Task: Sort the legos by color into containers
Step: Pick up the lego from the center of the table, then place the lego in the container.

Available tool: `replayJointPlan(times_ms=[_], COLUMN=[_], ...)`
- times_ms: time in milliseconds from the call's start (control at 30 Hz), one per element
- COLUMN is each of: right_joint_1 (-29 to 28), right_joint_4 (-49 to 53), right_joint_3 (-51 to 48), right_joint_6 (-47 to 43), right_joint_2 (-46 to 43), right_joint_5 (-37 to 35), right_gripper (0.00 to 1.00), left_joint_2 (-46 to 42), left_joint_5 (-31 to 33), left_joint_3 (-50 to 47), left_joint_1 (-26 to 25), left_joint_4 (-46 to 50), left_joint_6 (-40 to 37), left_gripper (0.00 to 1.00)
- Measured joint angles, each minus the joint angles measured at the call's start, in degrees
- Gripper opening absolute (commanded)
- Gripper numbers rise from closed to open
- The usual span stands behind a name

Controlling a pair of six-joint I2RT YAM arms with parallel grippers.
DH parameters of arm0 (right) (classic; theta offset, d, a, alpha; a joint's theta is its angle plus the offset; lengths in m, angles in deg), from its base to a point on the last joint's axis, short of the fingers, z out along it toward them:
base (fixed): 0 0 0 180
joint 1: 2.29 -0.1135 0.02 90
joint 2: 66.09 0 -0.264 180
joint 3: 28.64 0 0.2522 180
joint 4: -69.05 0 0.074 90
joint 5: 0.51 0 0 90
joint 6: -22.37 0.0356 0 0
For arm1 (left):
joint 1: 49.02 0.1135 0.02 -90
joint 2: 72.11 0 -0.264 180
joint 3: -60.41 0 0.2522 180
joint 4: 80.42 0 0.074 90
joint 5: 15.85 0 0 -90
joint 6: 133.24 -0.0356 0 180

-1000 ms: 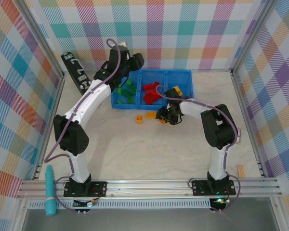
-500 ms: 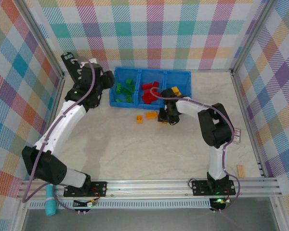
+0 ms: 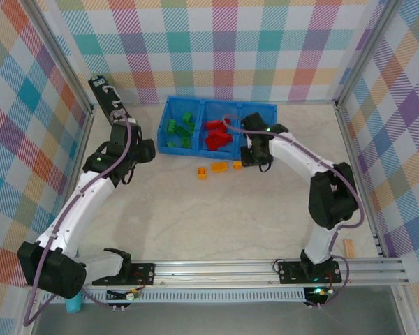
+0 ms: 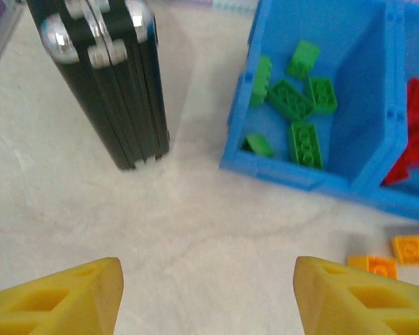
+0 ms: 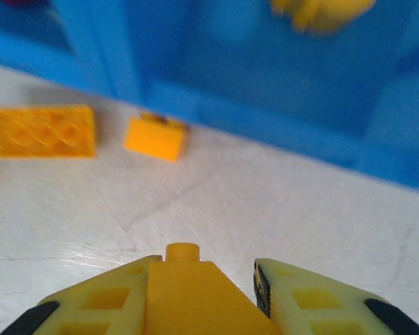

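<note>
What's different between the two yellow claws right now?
The left claw stands wide open and empty; the right claw is pinched on a yellow brick. The left looks toward the green bricks, the right toward a compartment holding yellow bricks. Both have yellow fingers.

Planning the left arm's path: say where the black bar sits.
Top view: the black bar lies far left on the table, beside the blue tray.
</note>
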Motion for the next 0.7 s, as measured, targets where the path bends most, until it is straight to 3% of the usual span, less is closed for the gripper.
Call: replayJointPlan(times_ms=[200, 500, 700], right_joint_1=[2.0, 8.3, 8.6], right_joint_4=[0.6, -3.5, -5.7], right_joint_3=[8.6, 18.1, 28.3], right_joint_6=[-5.7, -8.9, -10.5], right_joint_2=[-0.7, 10.7, 21.0], right_joint_5=[-2.5, -4.2, -4.9], right_gripper=[0.33, 0.34, 0.34], left_joint_2=[-0.8, 4.8, 10.1], left_joint_5=[-5.8, -6.6, -5.4], left_joint_3=[-5.3, -11.3, -11.5], left_joint_1=[-1.9, -17.5, -22.3], left_joint_4=[0.0, -3.8, -7.7], left_joint_6=[0.0, 2.0, 3.8], left_gripper=[0.64, 0.66, 0.67])
